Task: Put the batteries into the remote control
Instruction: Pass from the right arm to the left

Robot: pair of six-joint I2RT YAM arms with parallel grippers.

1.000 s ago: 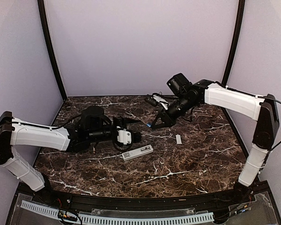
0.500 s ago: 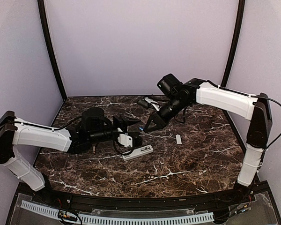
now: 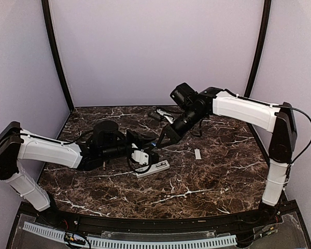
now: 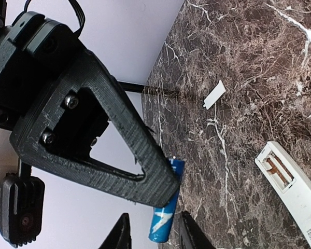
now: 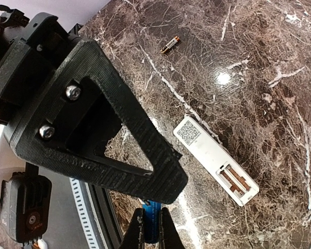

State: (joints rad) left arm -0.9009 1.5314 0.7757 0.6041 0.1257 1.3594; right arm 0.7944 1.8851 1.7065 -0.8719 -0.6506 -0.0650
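Now: right gripper is clamped on blue battery, held off the table near the remote. The battery lies between the spread fingers of the left gripper, long axis roughly along them. Remote is back-up, recess open. Polarity is unreadable and pad contact is unclear. Second battery is well apart.

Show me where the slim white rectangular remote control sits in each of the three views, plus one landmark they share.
Top external: the slim white remote control lies near the middle of the dark marble table.
Left wrist: lower right corner, cut off by the frame edge.
Right wrist: right of centre, lying diagonally.
Shared landmark: its open battery recess, clear in both wrist views, too small to tell from above.
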